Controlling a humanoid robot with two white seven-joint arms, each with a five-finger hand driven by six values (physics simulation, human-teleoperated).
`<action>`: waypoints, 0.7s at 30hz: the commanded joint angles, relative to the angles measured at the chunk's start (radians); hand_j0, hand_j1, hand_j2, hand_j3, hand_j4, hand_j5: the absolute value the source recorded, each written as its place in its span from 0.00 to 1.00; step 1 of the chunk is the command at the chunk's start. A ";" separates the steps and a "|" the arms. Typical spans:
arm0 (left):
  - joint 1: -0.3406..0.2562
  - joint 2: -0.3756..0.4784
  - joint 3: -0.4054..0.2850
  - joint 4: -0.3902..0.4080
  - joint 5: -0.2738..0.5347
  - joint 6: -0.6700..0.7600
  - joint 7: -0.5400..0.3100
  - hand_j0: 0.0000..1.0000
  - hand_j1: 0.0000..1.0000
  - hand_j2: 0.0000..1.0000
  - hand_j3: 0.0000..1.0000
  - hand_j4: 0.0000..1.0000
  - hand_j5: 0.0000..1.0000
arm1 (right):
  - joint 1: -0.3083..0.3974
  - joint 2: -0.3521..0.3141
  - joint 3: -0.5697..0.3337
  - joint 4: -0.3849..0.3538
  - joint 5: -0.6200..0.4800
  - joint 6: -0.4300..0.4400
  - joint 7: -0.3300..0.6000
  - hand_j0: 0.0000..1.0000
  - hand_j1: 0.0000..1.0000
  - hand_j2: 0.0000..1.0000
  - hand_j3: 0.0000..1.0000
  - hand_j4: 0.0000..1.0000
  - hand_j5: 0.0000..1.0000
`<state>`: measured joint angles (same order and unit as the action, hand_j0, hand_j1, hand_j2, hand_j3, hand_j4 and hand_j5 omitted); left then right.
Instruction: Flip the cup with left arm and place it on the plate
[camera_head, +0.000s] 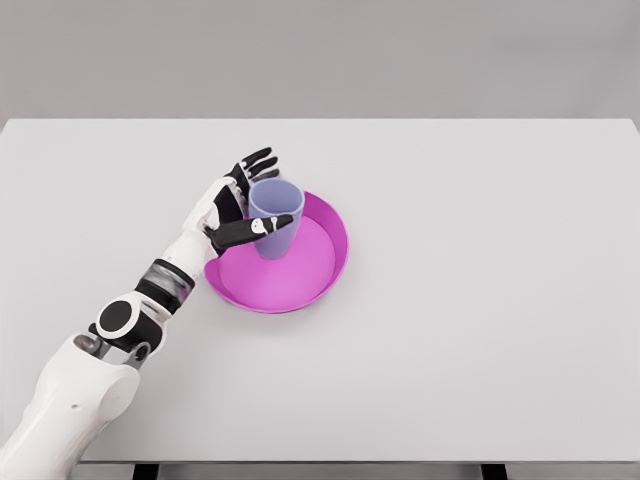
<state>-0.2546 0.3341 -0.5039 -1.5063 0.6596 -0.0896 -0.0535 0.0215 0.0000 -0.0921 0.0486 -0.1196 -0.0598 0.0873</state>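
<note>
A pale lavender cup (276, 214) stands upright, mouth up, at about the middle of the magenta plate (300, 275). My left hand (253, 196) comes in from the lower left and wraps the cup: the thumb (252, 231) lies across its front and the other fingers (258, 162) reach round behind its rim. Whether the cup's base touches the plate or hovers just over it I cannot tell. No right arm shows.
The plate sits a little left of the middle of a wide white table (480, 300). The table's front edge runs along the bottom of the picture, with two dark legs below it.
</note>
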 joint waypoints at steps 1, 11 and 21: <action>0.000 0.000 0.001 -0.003 0.002 -0.001 0.000 1.00 1.00 1.00 1.00 1.00 1.00 | 0.000 0.000 0.000 0.000 0.000 0.000 0.000 1.00 1.00 1.00 1.00 1.00 1.00; 0.009 0.022 0.012 -0.032 -0.025 -0.039 -0.002 1.00 1.00 1.00 1.00 1.00 1.00 | 0.000 0.000 0.000 0.000 0.000 0.000 0.000 1.00 1.00 1.00 1.00 1.00 1.00; 0.008 0.037 0.012 -0.049 -0.052 -0.045 0.000 1.00 1.00 1.00 1.00 1.00 1.00 | 0.000 0.000 0.000 0.000 0.000 0.000 0.000 1.00 1.00 1.00 1.00 1.00 1.00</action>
<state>-0.2470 0.3646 -0.4925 -1.5512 0.6176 -0.1340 -0.0539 0.0215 0.0000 -0.0921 0.0489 -0.1196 -0.0598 0.0873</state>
